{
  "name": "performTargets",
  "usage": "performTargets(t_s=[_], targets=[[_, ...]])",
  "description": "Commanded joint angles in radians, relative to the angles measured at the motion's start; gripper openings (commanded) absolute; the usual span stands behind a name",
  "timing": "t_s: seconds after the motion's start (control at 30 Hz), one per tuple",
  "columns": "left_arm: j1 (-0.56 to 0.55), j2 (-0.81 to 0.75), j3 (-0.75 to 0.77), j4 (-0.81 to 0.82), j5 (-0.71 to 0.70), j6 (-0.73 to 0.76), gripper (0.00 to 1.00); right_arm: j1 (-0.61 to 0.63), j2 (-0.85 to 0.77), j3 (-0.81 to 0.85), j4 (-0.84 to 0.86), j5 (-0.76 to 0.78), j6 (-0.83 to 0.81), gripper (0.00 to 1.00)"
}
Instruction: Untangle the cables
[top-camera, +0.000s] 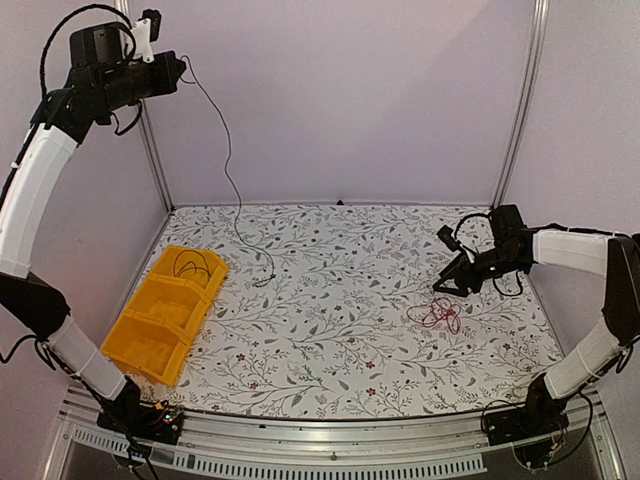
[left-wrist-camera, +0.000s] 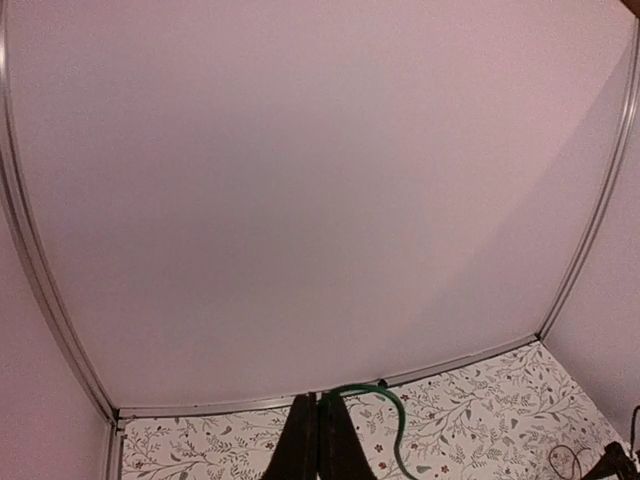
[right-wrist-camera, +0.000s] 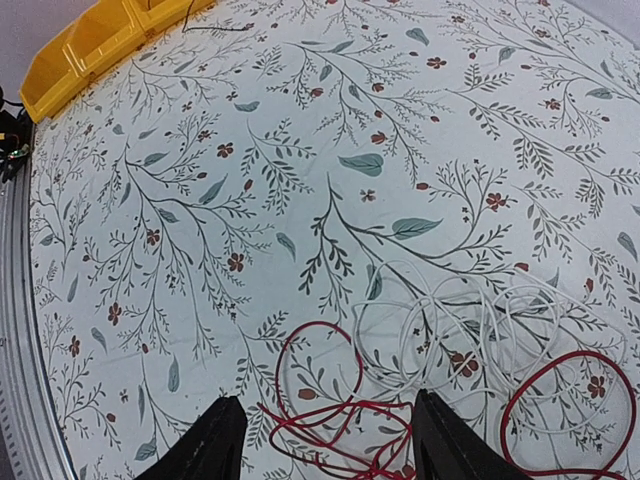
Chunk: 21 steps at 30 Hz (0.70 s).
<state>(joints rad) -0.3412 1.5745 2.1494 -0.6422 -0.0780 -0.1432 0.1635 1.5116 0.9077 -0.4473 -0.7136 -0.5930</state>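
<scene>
Holding one strand aloft, the left gripper (top-camera: 180, 68) stands high at the rear left, its jaws pressed together on a thin dark cable (top-camera: 228, 170). The cable hangs in a long slack line to the patterned table (top-camera: 330, 350), and its lower end curls just right of the yellow bin (top-camera: 140, 345). The height likely serves a purpose: a strand hung by its own weight shows whether it is free of the others. In the left wrist view the same strand reads greenish, curving out beside the closed fingers (left-wrist-camera: 305, 440).

A second black cable (top-camera: 190, 265) lies coiled in the bin's rear compartment, presumably already sorted.

The right gripper (top-camera: 452, 284) hovers low at the right side of the table, jaws wide apart and holding nothing, just above the tangle (top-camera: 440, 315). Its wrist view resolves that tangle into red loops (right-wrist-camera: 330, 400) overlapped by white loops (right-wrist-camera: 450, 320), lying between and just beyond the spread fingers. Placed so, it appears ready to descend on a single strand. Red and white cross repeatedly, so a careless pinch could take both.
</scene>
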Motion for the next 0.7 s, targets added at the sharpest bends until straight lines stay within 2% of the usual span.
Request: performTargets(t_s=[0.0,0.67], targets=[[0.045,-0.031,0.033,0.014,0.009,0.017,0.0,0.003,0.025,0.014,0.01,0.003,-0.013,0.61],[0.212,-0.088,0.071,0.07,0.012,0.018,0.0,0.003,0.061,0.016,0.008,0.014,-0.016,0.61]])
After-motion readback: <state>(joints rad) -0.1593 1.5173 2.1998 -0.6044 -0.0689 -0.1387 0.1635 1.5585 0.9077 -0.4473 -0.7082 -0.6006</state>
